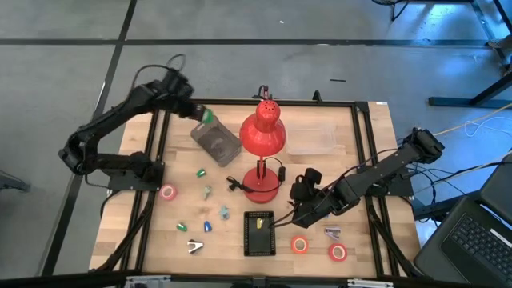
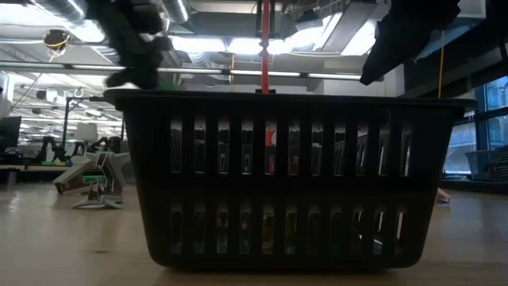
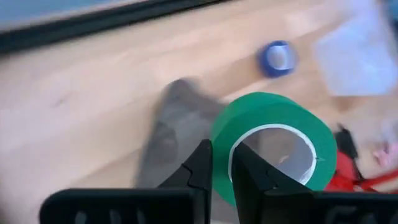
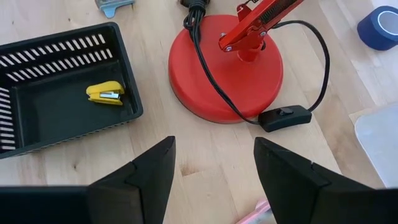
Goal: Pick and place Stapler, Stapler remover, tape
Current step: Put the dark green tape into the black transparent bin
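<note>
2 dark arms work over the wooden worktop [image 1: 160, 160]. At the worktop's far-left area, the left gripper [image 1: 198, 113] has its fingers [image 3: 200, 167] pinched narrow on the wall of a green tape roll [image 3: 273, 140], one finger outside the ring and one inside its hollow centre; the roll hangs above a clear grey container [image 1: 216, 138]. A pink tape roll [image 1: 167, 192] lies flat near the left edge, with small green and blue bits scattered between it and the near edge, and a metal stapler remover [image 1: 194, 246] by the near edge. A red lamp [image 1: 263, 134] stands near the worktop's middle on its round base [image 4: 225, 65], its black cord and switch [image 4: 283, 117] trailing beside it. Just nearer lies a black slotted basket [image 1: 259, 234] with a small yellow stapler [image 4: 105, 93] inside. The right gripper [image 1: 305, 190] hovers beside the lamp base and the basket, fingers [image 4: 144, 171] spread wide and holding nothing. 2 more tape rolls, orange [image 1: 300, 245] and red [image 1: 338, 253], lie flat by the near edge toward the right.
</note>
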Robot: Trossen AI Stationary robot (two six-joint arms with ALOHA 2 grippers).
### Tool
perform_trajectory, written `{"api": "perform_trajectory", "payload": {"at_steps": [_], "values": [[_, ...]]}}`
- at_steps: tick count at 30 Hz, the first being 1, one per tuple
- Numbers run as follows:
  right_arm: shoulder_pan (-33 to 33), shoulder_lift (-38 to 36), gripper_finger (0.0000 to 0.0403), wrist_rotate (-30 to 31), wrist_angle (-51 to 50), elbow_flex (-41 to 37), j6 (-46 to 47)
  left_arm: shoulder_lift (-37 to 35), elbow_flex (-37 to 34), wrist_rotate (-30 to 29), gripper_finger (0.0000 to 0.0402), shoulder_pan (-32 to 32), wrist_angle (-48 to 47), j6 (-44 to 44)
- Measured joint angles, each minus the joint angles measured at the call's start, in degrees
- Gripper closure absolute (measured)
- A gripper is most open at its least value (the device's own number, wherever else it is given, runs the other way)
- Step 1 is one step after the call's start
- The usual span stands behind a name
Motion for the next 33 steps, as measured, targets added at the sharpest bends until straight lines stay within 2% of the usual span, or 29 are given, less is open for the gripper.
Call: {"api": "perform_trajectory", "payload": {"at_steps": [5, 9, 24, 27, 31, 33], "values": [[0.0, 0.0, 0.0183, 0.0, -0.01, 0.0, 0.0, 8.35, 0.6, -1.6, 0.0374, -7.38, 0.7, 6.35], [0.02, 0.0, 0.0183, -0.12, -0.01, 0.0, 0.0, 15.37, 0.73, -6.07, 0.0374, -11.26, 0.29, 11.46], [0.09, 0.0, 0.0183, -0.29, -0.41, 0.0, 0.04, 27.32, 1.15, -14.28, 0.0374, -14.14, 1.94, 18.23], [0.09, 0.0, 0.0183, -0.31, -0.42, 0.0, 0.06, 29.99, 1.15, -14.08, 0.0374, -14.14, 5.0, 18.81], [0.09, 0.0, 0.0183, -0.31, -0.43, 0.0, 0.11, 32.8, 1.15, -9.4, 0.0374, -14.14, 11.34, 17.72], [0.09, 0.0, 0.0183, -0.31, -0.43, 0.0, 0.17, 33.5, 1.15, -9.13, 0.0374, -14.12, 13.98, 16.09]]}}
